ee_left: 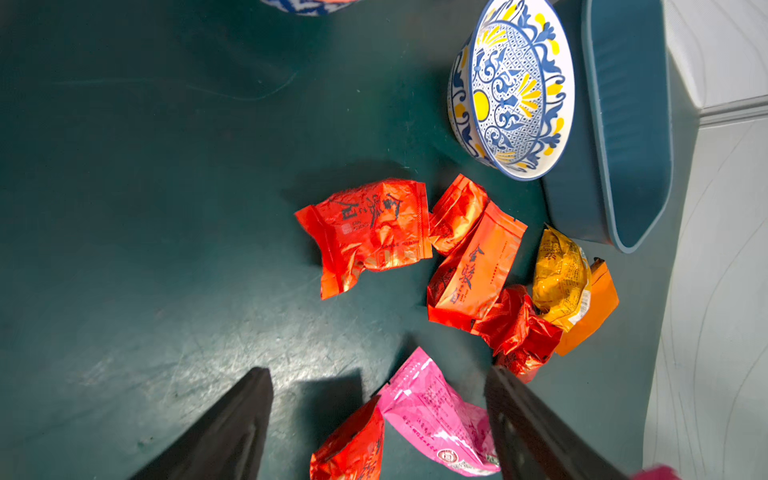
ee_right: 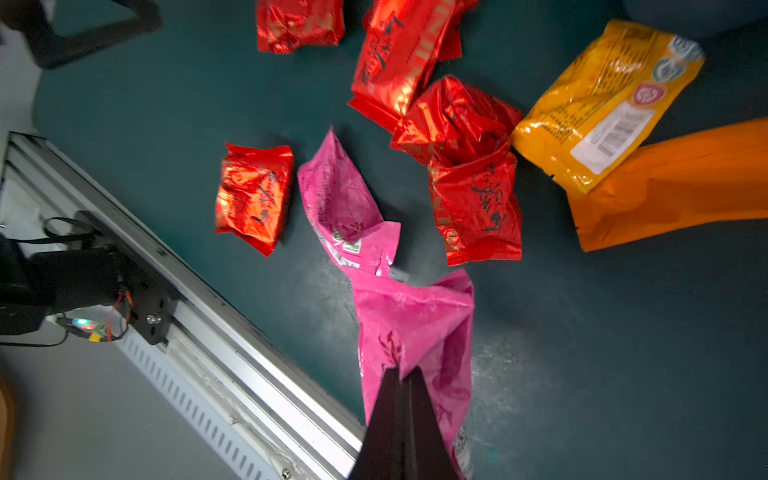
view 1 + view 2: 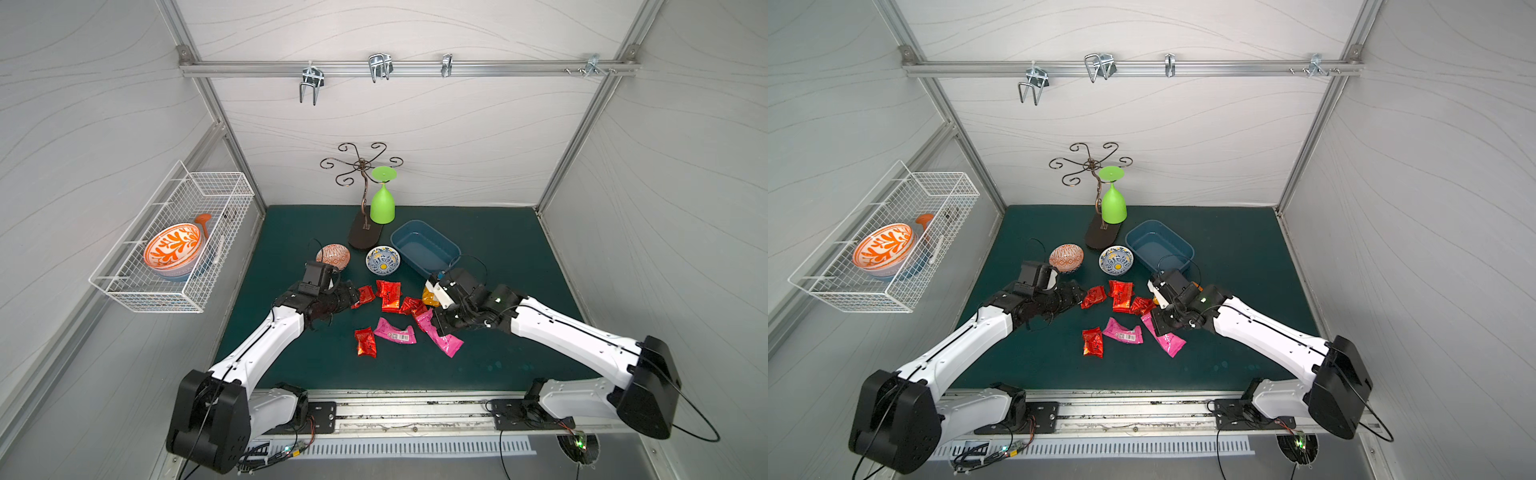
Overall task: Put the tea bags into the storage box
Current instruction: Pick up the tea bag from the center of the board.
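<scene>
Several foil tea bags lie loose on the green mat: red ones (image 3: 390, 296) (image 3: 365, 341), a pink one (image 3: 395, 331) and a yellow (image 2: 602, 99) and an orange one (image 2: 673, 183). My right gripper (image 2: 401, 372) is shut on the edge of a second magenta-pink tea bag (image 2: 415, 324), seen in a top view (image 3: 444, 340) under the wrist. My left gripper (image 1: 378, 374) is open, close to a red tea bag (image 3: 365, 296). A red and a pink tea bag show between its fingers (image 1: 249, 415). The dark blue storage box (image 3: 426, 251) stands empty behind the right gripper (image 3: 436, 323).
A blue-and-yellow bowl (image 3: 382, 260) and an orange-patterned bowl (image 3: 332, 255) sit just beyond the tea bags. A green goblet (image 3: 382, 203) hangs upside down on a metal stand (image 3: 365, 235) at the back. A white wire basket (image 3: 174, 249) with bowls hangs on the left wall.
</scene>
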Robot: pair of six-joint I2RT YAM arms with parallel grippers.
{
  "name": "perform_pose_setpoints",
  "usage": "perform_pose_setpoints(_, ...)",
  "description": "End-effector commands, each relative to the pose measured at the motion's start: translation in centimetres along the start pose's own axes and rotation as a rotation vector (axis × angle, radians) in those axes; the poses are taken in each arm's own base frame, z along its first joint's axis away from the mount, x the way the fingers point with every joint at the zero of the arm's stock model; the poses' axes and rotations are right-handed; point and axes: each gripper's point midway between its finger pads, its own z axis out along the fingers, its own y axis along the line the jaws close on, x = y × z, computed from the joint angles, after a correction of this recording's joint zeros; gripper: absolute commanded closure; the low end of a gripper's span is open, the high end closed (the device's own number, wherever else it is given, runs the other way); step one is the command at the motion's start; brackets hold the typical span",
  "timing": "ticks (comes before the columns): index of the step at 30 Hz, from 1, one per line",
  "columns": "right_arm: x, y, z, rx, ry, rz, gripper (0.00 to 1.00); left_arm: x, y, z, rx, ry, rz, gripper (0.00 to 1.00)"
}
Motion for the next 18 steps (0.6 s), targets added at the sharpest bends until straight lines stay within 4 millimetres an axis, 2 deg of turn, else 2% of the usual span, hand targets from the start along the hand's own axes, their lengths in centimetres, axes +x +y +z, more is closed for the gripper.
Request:
perform_pose_setpoints(1, -1.5, 0.1, -2.0, -0.001, -0.041, -0.009, 1.0, -1.8, -2.6, 0.1, 0.056, -0.004, 0.058, 0.15)
perform_pose_setpoints(6, -6.3, -0.5, -3.8, -0.011, -0.156, -0.028, 1.0, -1.9, -3.5, 1.5, 0.08, 0.038, 0.049, 0.16)
perform_pose_setpoints(9, -9.5, -1.5, -4.0, -0.016, -0.202, -0.032, 1.0, -1.3, -3.4, 2.0, 0.084, 0.058, 0.045, 0.16)
perform_pose_setpoints(14, -14.8, -3.5, -3.2, -0.018, -0.265, -0.034, 1.0, 0.8, -2.1, 2.2, 0.076, 0.091, 0.039, 0.16)
perform_pose_setpoints(18, -19.2, -5.2, -1.6, 0.002, -0.332, -0.048, 1.0, 1.9, -1.3, 1.9, 0.072, 0.1, 0.025, 0.16)
